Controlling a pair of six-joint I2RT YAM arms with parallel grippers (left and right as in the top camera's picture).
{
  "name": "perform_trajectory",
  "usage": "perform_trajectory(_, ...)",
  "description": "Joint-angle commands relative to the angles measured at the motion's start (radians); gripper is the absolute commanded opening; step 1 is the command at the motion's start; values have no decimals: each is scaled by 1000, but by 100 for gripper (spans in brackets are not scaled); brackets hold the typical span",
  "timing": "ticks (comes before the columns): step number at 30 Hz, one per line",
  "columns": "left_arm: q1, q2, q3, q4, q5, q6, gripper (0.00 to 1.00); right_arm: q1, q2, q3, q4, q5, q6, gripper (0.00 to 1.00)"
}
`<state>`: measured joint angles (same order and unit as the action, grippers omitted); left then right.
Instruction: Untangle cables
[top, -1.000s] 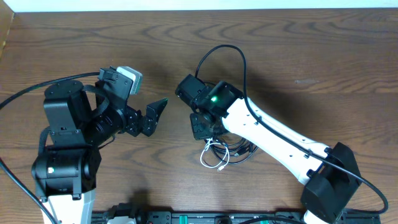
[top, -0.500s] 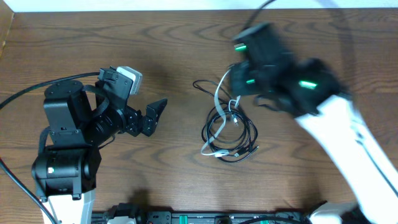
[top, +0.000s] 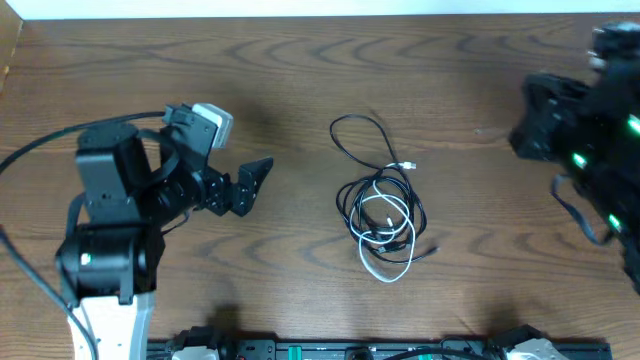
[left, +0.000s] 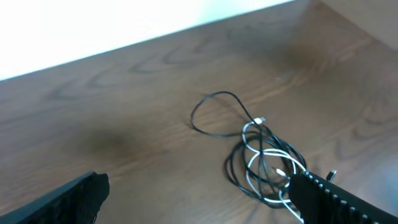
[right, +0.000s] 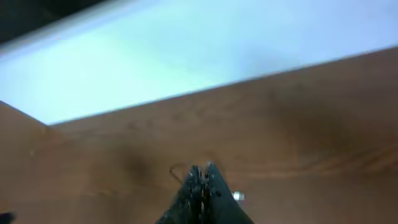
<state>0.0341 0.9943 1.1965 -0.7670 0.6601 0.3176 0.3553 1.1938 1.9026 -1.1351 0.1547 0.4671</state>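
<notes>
Wooden table bore the cables near its middle: we saw the black cable and white cable looped through each other. Our left gripper gaped wide, well left of them; our right gripper was pinched closed, well off right.

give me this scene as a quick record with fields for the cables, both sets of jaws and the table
black cable: on the table, one loop reaching toward the far edge, the rest coiled
white cable: looped through the black coil, tangled with it
left jaws: wide open, empty, left of the cables and apart from them
right jaws: shut, no cable seen in them, off at the right edge
table: brown wood
</notes>
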Motion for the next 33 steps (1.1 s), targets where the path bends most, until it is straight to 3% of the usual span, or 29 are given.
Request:
perform_trajectory(1, -26, 65, -3, -18, 66, -2, 98, -11, -57, 14, 6, 12, -28, 1)
perform_trajectory(8, -83, 128, -3, -40, 65, 7, 98, -11, -14, 12, -167, -14, -28, 1)
perform_trajectory(12, -86, 125, -3, -37, 61, 29, 98, -7, 88, 5, -327, -84, -80, 11)
perform_trajectory(15, -85, 125, -3, -36, 61, 29, 98, 2, 181, -27, -415, -150, -163, 28)
perform_trajectory(16, -85, 125, -3, -37, 61, 29, 98, 9, 247, -63, -450, -213, -253, 43)
perform_trajectory(19, -85, 124, -3, -37, 61, 29, 98, 30, 338, -122, -467, -321, -407, 66)
perform_trajectory(22, -85, 124, -3, -39, 61, 29, 98, 71, 433, -196, -466, -407, -552, 79)
perform_trajectory(33, -85, 124, -3, -40, 61, 29, 98, 274, 677, -399, -415, -400, -702, 82)
